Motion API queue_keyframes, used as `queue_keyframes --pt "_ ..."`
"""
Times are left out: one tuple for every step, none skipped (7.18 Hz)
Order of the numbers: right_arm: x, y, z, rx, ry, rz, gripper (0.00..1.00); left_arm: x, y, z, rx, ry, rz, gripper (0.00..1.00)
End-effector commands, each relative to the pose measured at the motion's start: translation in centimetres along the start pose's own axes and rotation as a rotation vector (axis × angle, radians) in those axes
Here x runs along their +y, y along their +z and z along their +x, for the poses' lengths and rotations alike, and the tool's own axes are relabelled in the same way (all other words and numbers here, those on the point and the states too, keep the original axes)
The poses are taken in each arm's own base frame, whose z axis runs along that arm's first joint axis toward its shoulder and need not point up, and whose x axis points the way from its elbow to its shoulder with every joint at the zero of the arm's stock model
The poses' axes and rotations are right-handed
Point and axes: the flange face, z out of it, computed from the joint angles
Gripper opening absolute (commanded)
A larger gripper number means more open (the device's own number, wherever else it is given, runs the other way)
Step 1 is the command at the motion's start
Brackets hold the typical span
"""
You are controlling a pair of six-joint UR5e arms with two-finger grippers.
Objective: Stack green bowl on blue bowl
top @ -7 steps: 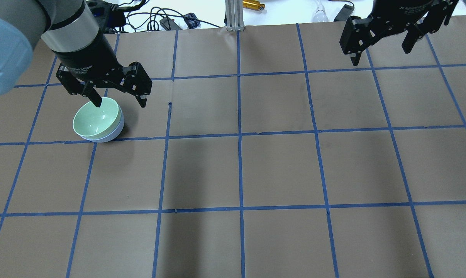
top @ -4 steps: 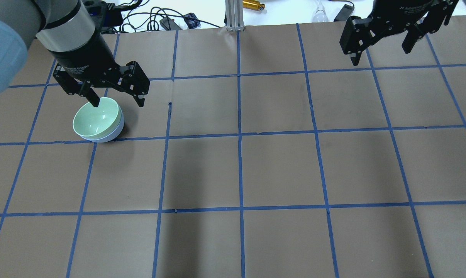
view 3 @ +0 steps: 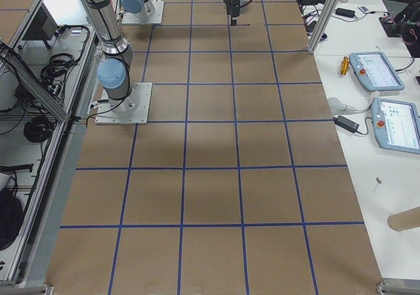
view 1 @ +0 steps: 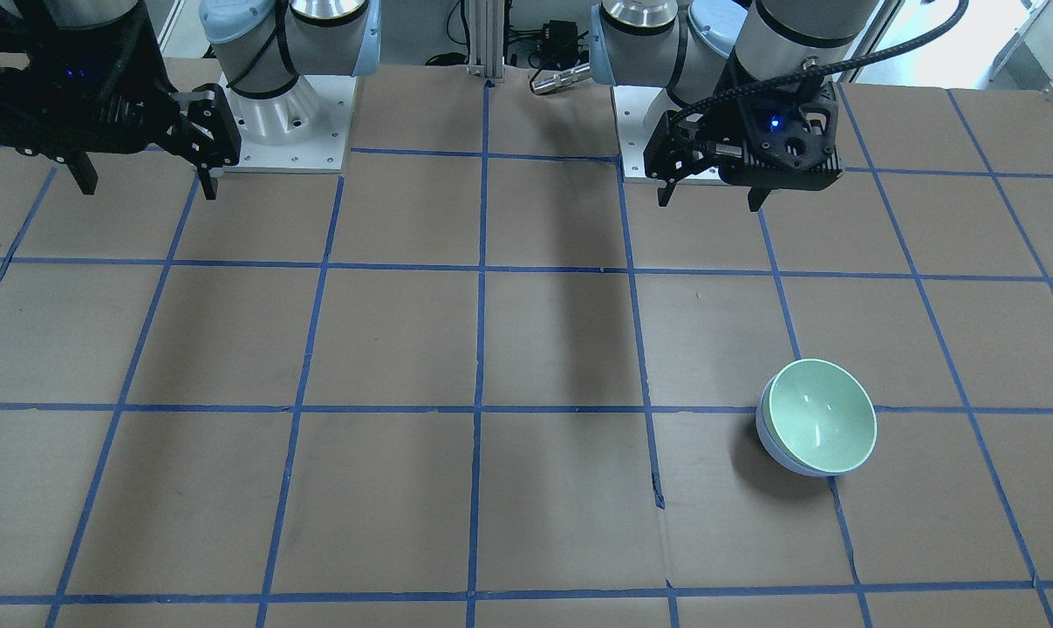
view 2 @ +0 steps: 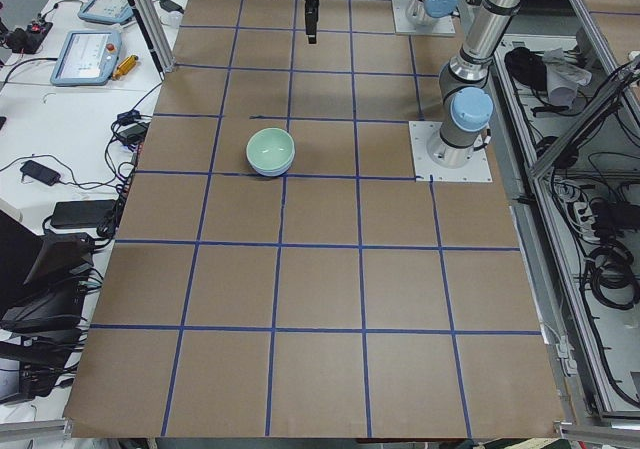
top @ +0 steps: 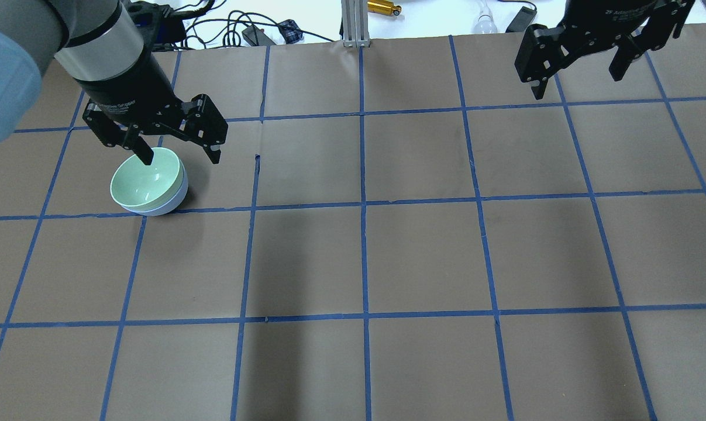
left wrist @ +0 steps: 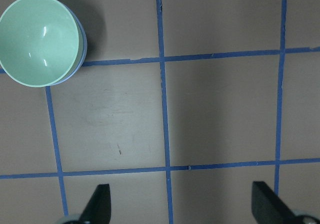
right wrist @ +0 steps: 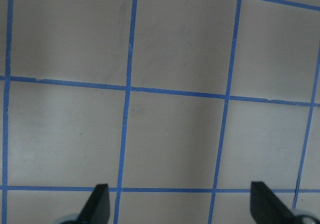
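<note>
Green bowl (top: 147,182) nested inside blue bowl (top: 177,200) on tabletop (top: 423,251). Left hand (top: 181,158) wide open, empty, hovering high (not touching the bowls), nearer the robot's base. Right hand (top: 576,85) open too, well apart.

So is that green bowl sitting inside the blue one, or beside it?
Inside. The green bowl sits nested in the blue bowl, whose wall shows only as a thin crescent beneath its rim.

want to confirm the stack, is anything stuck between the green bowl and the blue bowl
Nothing visible. The green bowl sits nested in the blue bowl, rims close together, and the open left gripper hangs apart from both.
</note>
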Motion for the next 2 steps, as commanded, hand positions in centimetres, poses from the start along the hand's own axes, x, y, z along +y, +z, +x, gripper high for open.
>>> queue_keyframes --pt "0.0 0.0 0.01 0.0 0.0 0.0 1.0 0.1 0.14 0.0 -0.002 0.0 -0.004 1.0" --pt "0.01 -0.01 -0.06 0.0 -0.001 0.0 1.0 0.12 0.23 0.0 -0.002 0.0 -0.007 1.0"
